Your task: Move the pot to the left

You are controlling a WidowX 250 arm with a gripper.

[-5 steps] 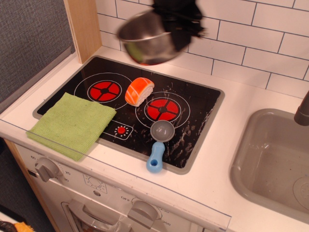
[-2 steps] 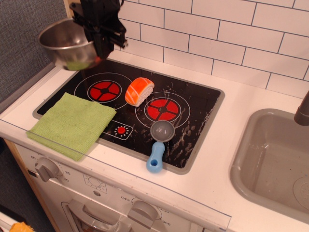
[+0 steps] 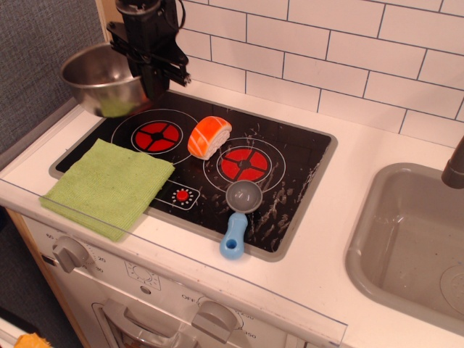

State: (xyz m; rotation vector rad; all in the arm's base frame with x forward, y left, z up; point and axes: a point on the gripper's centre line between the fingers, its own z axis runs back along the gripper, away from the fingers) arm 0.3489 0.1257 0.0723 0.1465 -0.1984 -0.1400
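Note:
The pot is a shiny steel bowl with a rolled rim at the far left, over the back left corner of the black hob. I cannot tell whether it rests on the surface or hangs just above it. My black gripper comes down from the top and is shut on the pot's right rim. The fingertips are partly hidden by the pot wall.
A green cloth lies at the hob's front left. An orange and white salmon sushi piece sits between the two red burners. A small grey scoop with a blue handle lies at the front. A grey sink is at right.
The pot, held by my gripper, has travelled from the back middle above the hob to the far left and then dropped lower. Nothing else has moved.

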